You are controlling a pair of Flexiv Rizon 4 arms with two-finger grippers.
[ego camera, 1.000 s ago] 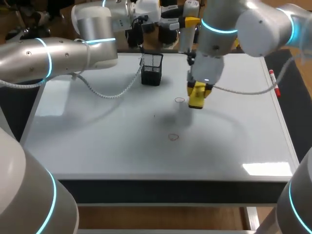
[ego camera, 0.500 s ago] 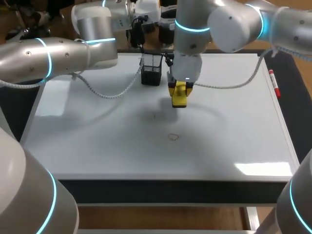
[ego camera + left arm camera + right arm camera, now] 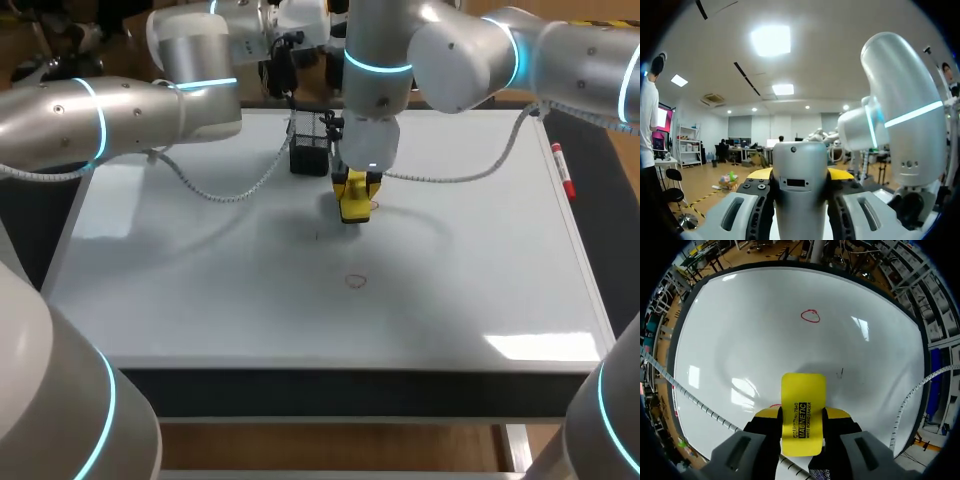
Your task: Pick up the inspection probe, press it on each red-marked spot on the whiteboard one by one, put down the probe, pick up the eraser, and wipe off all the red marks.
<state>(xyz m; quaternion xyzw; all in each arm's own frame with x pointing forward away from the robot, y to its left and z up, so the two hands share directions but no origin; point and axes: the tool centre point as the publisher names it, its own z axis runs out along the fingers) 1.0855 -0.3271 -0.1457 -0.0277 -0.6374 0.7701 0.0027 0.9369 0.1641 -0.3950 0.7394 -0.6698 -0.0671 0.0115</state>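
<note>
While it's clamped, eraser [image 3: 803, 395]: light, stiff shell, likely slick; hold its long sides.
Right pincer [image 3: 802, 415]: squeezed on the eraser.
Red ring [image 3: 356, 281]: 6 o'clock of it, on whiteboard [image 3: 480, 280].

Whiteboard [image 3: 200, 300] over the table, holder [image 3: 311, 150] at its far middle, eraser [image 3: 350, 212] in our right gripper [image 3: 803, 415] just before the holder, mark [image 3: 356, 281] nearer us, pen [image 3: 563, 170] along the right edge, probe [image 3: 800, 205] between the fingers of our left gripper [image 3: 800, 175]
</note>
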